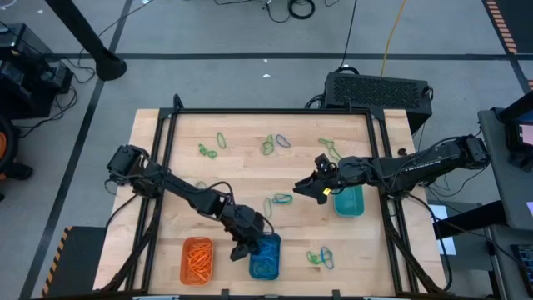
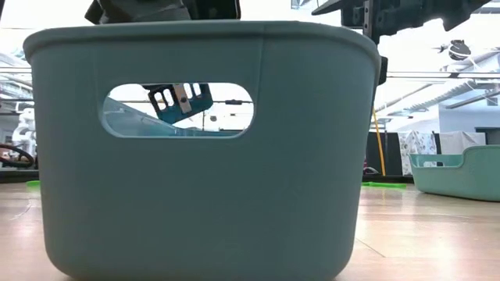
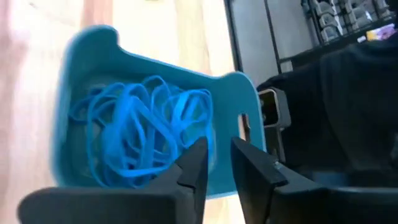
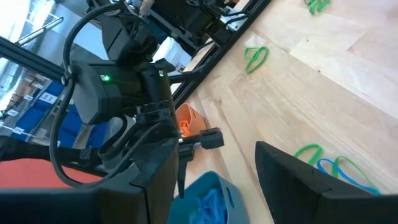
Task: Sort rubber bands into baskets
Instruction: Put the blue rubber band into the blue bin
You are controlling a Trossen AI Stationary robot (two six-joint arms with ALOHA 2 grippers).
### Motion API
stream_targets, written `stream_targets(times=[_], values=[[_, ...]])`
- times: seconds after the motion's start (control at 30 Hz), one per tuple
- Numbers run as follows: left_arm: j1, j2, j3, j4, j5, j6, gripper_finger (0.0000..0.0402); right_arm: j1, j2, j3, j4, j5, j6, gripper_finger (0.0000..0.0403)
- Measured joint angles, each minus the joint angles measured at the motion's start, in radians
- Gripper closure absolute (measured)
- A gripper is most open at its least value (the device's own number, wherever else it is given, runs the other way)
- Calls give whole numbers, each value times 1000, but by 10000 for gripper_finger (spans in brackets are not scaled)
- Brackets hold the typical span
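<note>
My left gripper hangs over the left rim of the blue basket, slanting down. In the left wrist view my left gripper shows a narrow gap between its fingertips with nothing in it. Below the fingertips, a tangle of blue rubber bands lies in the blue basket. The orange basket with orange bands stands to its left. My right gripper stands open above the table, left of the teal basket. Loose green and blue bands lie on the wood.
More loose bands lie at the far left, far middle, far right and near right. A black frame borders the tabletop. One basket's wall fills most of the low view.
</note>
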Motion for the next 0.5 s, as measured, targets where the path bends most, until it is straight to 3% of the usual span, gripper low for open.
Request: stream_targets(times=[0.17, 0.37, 0.5], values=[[10, 0, 0, -5, -14, 0, 308, 0, 0, 0, 0, 2, -5, 200], [70, -15, 19, -33, 113, -26, 308, -3, 0, 0, 0, 8, -5, 200], [130, -44, 38, -30, 125, 1, 309, -11, 0, 0, -1, 11, -5, 200]])
